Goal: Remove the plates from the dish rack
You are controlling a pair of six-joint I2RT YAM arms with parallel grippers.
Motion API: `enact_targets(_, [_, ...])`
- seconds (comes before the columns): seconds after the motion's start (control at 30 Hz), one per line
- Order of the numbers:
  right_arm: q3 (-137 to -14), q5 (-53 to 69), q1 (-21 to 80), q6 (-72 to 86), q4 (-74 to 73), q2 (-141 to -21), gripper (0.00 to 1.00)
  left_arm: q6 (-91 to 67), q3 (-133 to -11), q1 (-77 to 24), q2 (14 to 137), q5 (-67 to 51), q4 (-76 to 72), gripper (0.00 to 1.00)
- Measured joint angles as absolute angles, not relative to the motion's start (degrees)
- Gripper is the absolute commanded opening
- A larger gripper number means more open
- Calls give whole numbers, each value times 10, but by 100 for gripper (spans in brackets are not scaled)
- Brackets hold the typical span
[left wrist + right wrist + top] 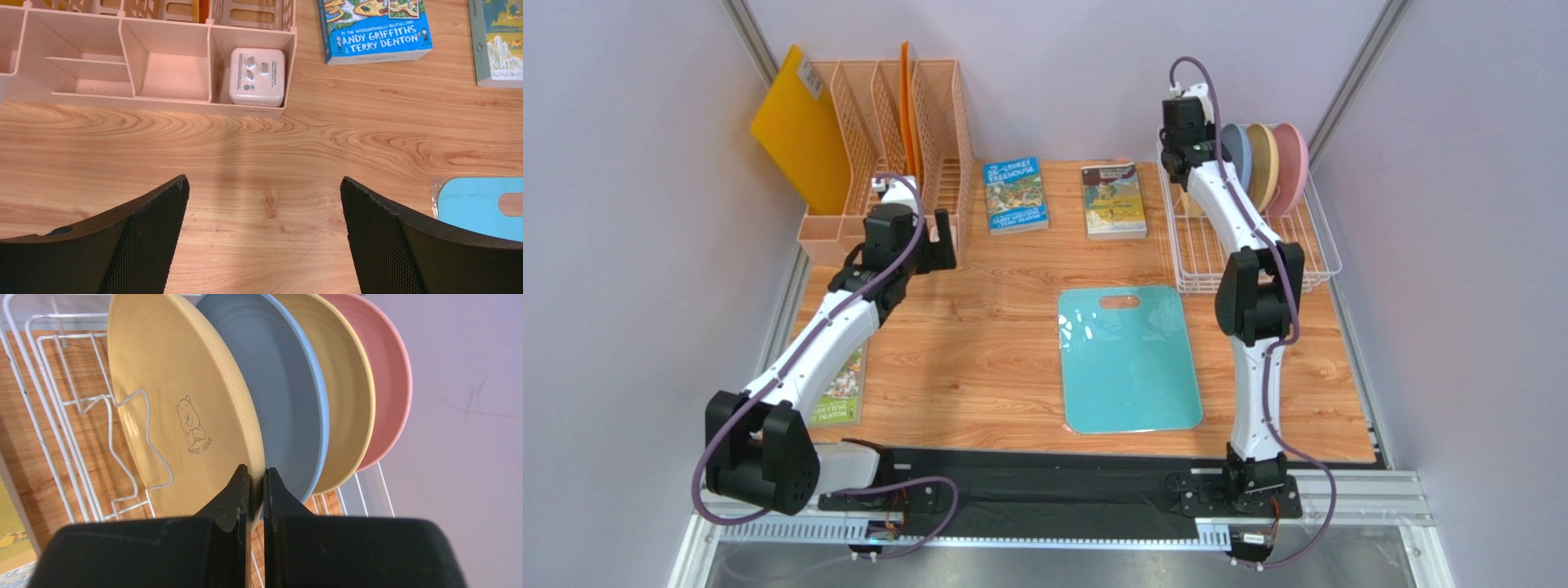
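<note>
Right hand [256,478] pinching the rim of the cream-yellow plate [184,410], first of four upright in the dish rack [1320,245], should lift straight up, sparing the neighbouring grey-blue plate [288,398]; left hand [264,184] hangs open

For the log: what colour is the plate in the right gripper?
Cream-yellow plate, small bear print; clearest in right wrist view.

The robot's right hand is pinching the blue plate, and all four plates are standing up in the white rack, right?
Not quite. The right wrist view shows the right gripper pinching the rim of the yellow plate, not the blue plate behind it. All four do stand in the white rack.
</note>
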State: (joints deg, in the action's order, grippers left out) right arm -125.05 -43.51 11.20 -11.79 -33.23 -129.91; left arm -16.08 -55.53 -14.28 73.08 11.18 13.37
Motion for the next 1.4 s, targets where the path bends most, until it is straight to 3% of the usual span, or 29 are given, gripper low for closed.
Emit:
enact_targets(0.47, [-1235,-656,183,-297,-130,-1298,0,-150,-555,-143,731,131,134,99])
enact_targets(0.9, [-1139,-668,225,-266,-127,-1127,0,-158,-551,-143,701,104,143,97])
enact_targets(1.1, [-1084,-591,246,-125,-248,-986,0,-187,-535,-143,676,18,113,94])
enact_targets(1.4, [-861,-300,248,91,-347,-785,0,-262,-478,-143,670,-132,25,92])
